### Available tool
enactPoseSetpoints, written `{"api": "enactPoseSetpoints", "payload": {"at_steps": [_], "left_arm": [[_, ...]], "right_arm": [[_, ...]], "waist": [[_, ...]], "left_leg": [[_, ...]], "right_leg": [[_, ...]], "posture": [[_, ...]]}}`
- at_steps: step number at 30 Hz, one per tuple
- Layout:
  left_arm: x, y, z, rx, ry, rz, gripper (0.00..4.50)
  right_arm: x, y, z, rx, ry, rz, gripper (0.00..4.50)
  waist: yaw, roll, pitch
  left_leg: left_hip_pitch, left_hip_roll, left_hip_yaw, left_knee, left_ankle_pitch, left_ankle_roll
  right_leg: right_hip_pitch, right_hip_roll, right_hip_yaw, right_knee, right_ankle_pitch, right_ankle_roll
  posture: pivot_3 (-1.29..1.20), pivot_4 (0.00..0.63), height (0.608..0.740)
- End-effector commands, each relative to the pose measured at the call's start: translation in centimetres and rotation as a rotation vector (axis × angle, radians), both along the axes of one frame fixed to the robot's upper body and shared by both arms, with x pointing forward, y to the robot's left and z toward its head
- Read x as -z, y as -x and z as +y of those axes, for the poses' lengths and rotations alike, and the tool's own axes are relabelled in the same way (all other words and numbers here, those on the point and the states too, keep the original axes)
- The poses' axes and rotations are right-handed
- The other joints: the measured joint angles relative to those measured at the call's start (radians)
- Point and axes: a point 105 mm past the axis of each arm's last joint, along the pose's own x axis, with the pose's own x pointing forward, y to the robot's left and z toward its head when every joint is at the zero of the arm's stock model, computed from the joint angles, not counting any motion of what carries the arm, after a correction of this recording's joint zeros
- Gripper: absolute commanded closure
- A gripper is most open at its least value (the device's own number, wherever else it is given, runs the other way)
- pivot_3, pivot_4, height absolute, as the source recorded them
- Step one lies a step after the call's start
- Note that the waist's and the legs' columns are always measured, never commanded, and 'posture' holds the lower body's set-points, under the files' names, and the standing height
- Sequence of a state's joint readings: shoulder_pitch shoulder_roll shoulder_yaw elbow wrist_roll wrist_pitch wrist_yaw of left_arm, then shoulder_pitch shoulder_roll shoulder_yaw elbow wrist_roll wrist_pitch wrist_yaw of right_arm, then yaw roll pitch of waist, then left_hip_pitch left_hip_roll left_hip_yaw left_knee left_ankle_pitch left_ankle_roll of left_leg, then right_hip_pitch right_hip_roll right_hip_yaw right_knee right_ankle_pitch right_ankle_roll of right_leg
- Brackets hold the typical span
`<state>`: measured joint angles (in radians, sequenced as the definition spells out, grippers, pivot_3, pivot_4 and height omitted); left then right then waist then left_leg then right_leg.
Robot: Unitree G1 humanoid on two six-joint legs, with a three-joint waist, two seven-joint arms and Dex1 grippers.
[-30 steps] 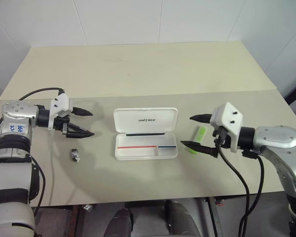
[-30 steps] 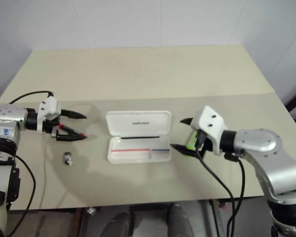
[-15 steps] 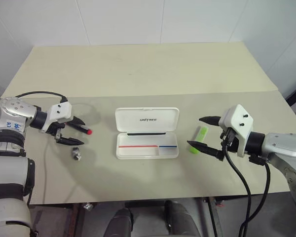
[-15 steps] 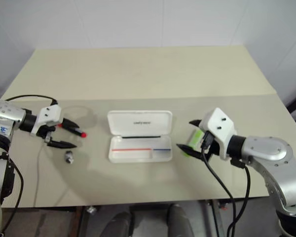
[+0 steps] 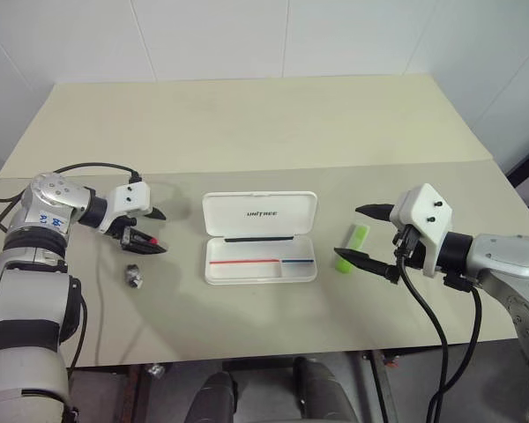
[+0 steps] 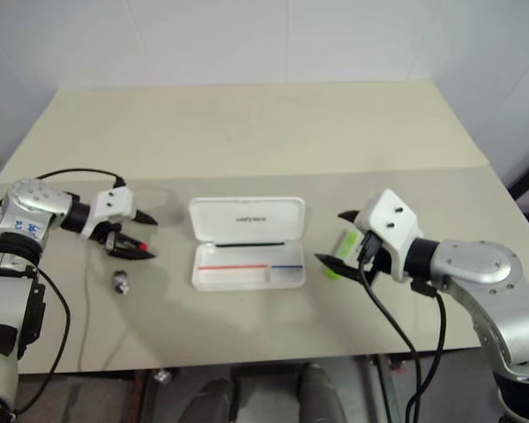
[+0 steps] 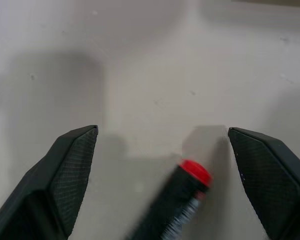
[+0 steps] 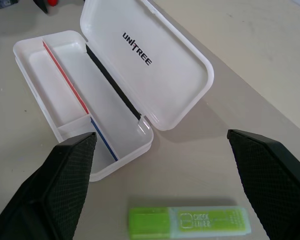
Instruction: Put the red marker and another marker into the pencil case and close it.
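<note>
I'm seeing the white pencil case [image 5: 260,238] showing red and blue stripes, dark lettering; light-green marker [image 8: 189,222]; red marker [image 7: 182,192] showing black barrel, red tip; beige table [image 5: 247,123].

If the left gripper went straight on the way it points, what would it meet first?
Most likely the red marker, lying between the open fingers of the left gripper, then the table under it; depth is hard to judge.

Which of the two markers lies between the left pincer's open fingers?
The red marker, left of the pencil case. The green highlighter lies right of the case, by the right pincer.
</note>
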<state>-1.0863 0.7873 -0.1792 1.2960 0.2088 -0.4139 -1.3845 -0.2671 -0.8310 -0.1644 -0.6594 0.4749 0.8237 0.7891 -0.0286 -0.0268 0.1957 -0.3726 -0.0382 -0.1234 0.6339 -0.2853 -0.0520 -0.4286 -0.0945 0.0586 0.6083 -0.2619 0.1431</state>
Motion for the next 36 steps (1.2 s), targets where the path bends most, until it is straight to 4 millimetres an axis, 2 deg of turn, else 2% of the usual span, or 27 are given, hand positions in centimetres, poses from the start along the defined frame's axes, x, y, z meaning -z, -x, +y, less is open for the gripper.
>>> {"api": "enactPoseSetpoints", "payload": {"at_steps": [1, 9, 23, 29, 35, 36], "left_arm": [[-0.5, -0.1, 0.1, 0.008, -0.017, -0.008, 1.29], [-1.5, -0.3, 0.1, 0.011, -0.008, -0.037, 3.89], [-3.3, -0.7, -0.9, 0.049, 0.073, -0.112, 3.89], [-4.2, -0.5, -0.3, 0.040, 0.071, -0.114, 2.01], [-5.0, -0.2, 1.3, 0.001, 0.021, -0.133, 0.01], [-4.8, 0.0, 1.7, -0.011, -0.002, -0.116, 0.01]], "right_arm": [[-1.1, 0.1, -0.1, -0.004, 0.013, -0.055, 0.00], [-1.1, 0.2, -0.4, 0.009, 0.018, -0.055, 0.00], [-1.1, -0.2, -0.3, -0.010, 0.027, -0.064, 0.00], [-1.1, -0.3, -0.3, -0.011, 0.030, -0.068, 0.00], [-1.1, -0.4, -0.3, -0.015, 0.031, -0.070, 0.00], [-1.1, -0.4, -0.3, -0.017, 0.032, -0.070, 0.00]], "waist": [[0.002, 0.000, 0.000], [0.002, 0.000, 0.000], [0.002, -0.001, 0.000], [0.002, -0.001, 0.000], [0.000, -0.001, 0.000], [0.000, -0.001, 0.000]], "left_leg": [[0.000, 0.000, 0.000, 0.000, 0.000, 0.000], [0.001, 0.000, 0.000, 0.002, 0.000, 0.000], [0.000, 0.000, 0.000, 0.002, 0.000, 0.000], [0.000, 0.000, 0.000, 0.002, 0.000, 0.000], [0.000, 0.000, 0.000, 0.002, 0.000, 0.000], [0.000, 0.000, 0.000, 0.002, 0.000, 0.000]], "right_leg": [[0.000, 0.000, 0.000, 0.000, 0.000, 0.000], [0.000, 0.000, 0.000, 0.003, 0.000, 0.000], [0.000, 0.000, 0.000, 0.002, 0.000, 0.000], [0.000, 0.000, 0.000, 0.003, 0.000, 0.000], [0.000, 0.000, 0.000, 0.003, 0.000, 0.000], [0.000, 0.000, 0.000, 0.003, 0.000, 0.000]], "posture": [[0.00, 0.150, 0.740], [0.00, 0.150, 0.740], [0.00, 0.150, 0.740], [0.00, 0.150, 0.740], [0.00, 0.150, 0.740], [0.00, 0.150, 0.740]]}}
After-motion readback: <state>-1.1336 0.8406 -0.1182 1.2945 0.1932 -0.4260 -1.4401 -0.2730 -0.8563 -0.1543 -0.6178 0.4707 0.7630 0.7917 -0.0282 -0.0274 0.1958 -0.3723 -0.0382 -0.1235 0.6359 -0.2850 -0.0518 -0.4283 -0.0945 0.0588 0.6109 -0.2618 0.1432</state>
